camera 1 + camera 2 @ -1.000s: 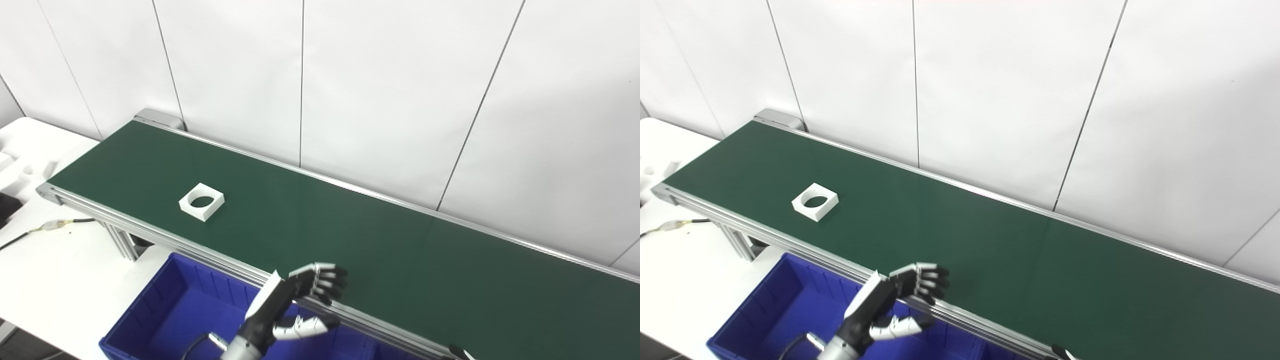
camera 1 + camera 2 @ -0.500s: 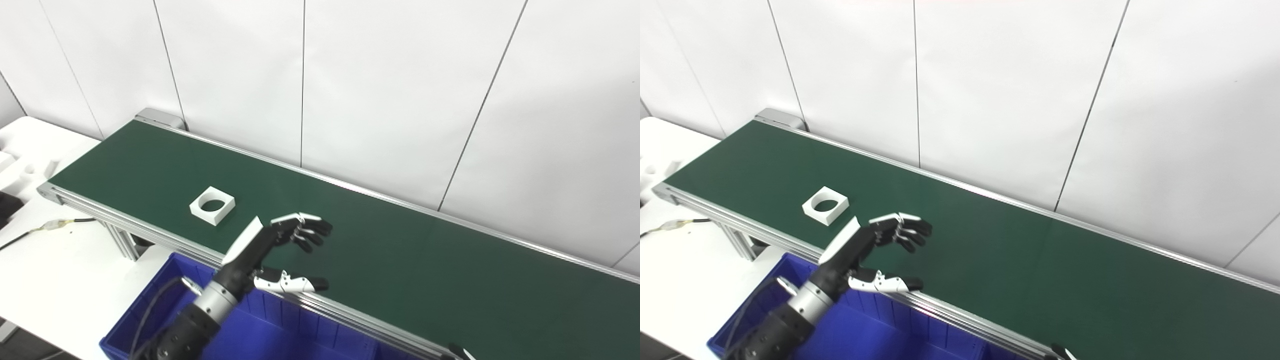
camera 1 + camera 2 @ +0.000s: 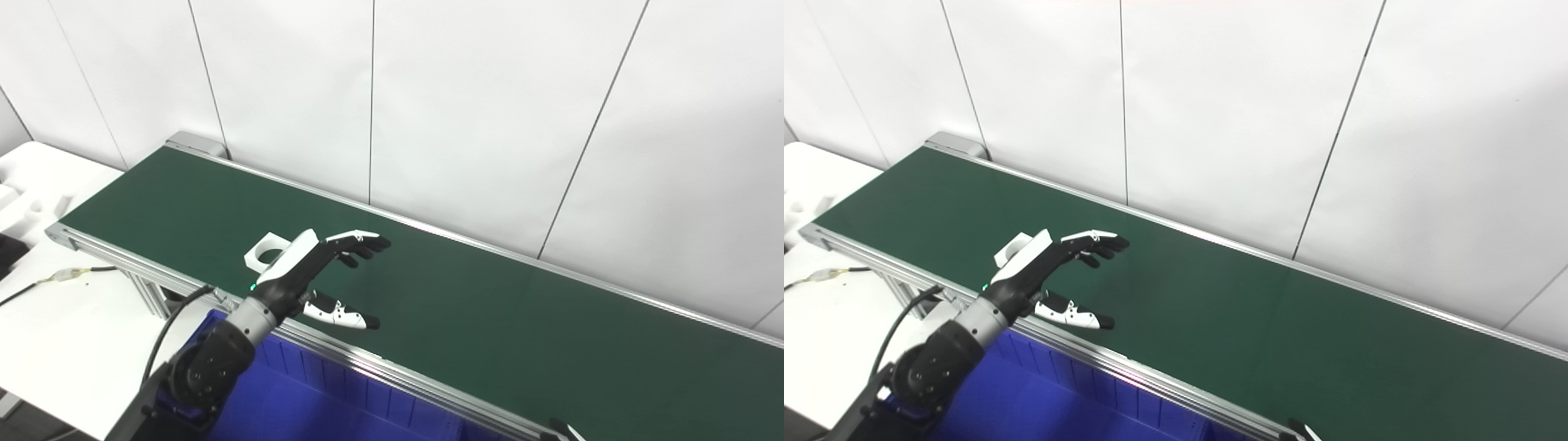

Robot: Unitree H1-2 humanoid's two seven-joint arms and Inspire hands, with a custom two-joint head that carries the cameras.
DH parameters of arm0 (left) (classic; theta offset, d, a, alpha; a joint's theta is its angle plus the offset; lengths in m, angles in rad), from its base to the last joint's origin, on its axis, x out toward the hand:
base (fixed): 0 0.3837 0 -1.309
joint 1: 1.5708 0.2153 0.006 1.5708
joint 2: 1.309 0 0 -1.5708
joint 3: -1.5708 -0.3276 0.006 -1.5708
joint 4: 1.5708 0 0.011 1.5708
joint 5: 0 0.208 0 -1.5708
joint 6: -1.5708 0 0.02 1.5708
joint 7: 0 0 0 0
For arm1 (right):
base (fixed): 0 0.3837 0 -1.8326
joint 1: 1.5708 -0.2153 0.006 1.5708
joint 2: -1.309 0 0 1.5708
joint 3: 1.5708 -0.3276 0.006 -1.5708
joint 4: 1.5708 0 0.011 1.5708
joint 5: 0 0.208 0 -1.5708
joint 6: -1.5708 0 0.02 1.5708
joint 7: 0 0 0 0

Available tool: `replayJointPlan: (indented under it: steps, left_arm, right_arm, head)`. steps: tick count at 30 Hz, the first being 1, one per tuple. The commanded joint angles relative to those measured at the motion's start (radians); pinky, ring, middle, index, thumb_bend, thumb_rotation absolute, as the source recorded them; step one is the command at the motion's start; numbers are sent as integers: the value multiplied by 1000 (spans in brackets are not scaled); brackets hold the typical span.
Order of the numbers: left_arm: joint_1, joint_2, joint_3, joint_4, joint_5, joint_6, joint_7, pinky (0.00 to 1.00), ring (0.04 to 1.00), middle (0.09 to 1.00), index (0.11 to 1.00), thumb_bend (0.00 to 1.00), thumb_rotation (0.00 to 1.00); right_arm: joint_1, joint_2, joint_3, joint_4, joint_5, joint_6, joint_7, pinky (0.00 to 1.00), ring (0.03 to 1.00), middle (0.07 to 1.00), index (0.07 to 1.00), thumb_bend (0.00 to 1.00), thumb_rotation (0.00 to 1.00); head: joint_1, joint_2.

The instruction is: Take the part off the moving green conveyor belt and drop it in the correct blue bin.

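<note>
left hand [image 3: 306, 272]: over the belt, left of frame centre, holding nothing. Fingers [image 3: 361, 242] stretched out toward the right, thumb [image 3: 343, 315] spread away below them, wide gap between.
left arm: comes up from the lower left corner, crosses the bin and the belt's near rail; black cable looped beside the forearm.
part [image 3: 262, 256]: white square block with a round hole, lying flat on the belt, left-centre of frame. Sits right behind the back of the hand, which covers its right side in both views. Can't tell if they touch.
conveyor belt [image 3: 490, 318]: dark green, runs diagonally from upper left to lower right, silver rails on both long edges.
blue bin [image 3: 318, 404]: bottom of frame, below the belt's near rail, partly hidden by the arm. Inside looks bare where visible.
right hand [image 3: 566, 429]: only a small black-and-white tip at the bottom edge, right of centre. Can't tell whether it is spread or clenched.
table [image 3: 73, 324]: white, lower left; thin cable [image 3: 55, 278] lying on it near the belt's left end.
wall [image 3: 478, 110]: white panels behind the belt.
</note>
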Motion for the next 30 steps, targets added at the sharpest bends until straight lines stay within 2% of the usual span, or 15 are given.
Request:
replayJointPlan:
  steps: [1,10,16,24,30]
  left_arm:
    - [-53,40,-9,2,15,20,-28,723,789,819,806,766,41]
    - [-144,109,-59,103,72,22,-92,737,822,830,791,774,65]
    - [-215,161,-91,188,131,39,-131,705,828,837,806,783,63]
    - [-289,206,-89,320,147,31,-140,721,842,838,787,844,3]
    - [-313,234,-85,372,147,27,-137,727,855,848,789,861,0]
  right_arm:
    - [-17,5,-3,-10,7,-63,-4,671,770,810,877,694,535]
    - [-24,10,-3,4,4,-81,-6,666,764,809,876,669,508]
    - [-25,15,-3,5,3,-77,-7,672,765,810,875,670,494]
    - [-25,23,-4,6,-3,-79,-11,666,760,804,872,673,494]
    - [-21,30,-3,4,-5,-83,-12,664,762,805,875,678,503]
  head:
    - [0,-1]
    - [-5,-3]
    - [-6,-5]
    - [-7,-7]
    - [-13,-5]
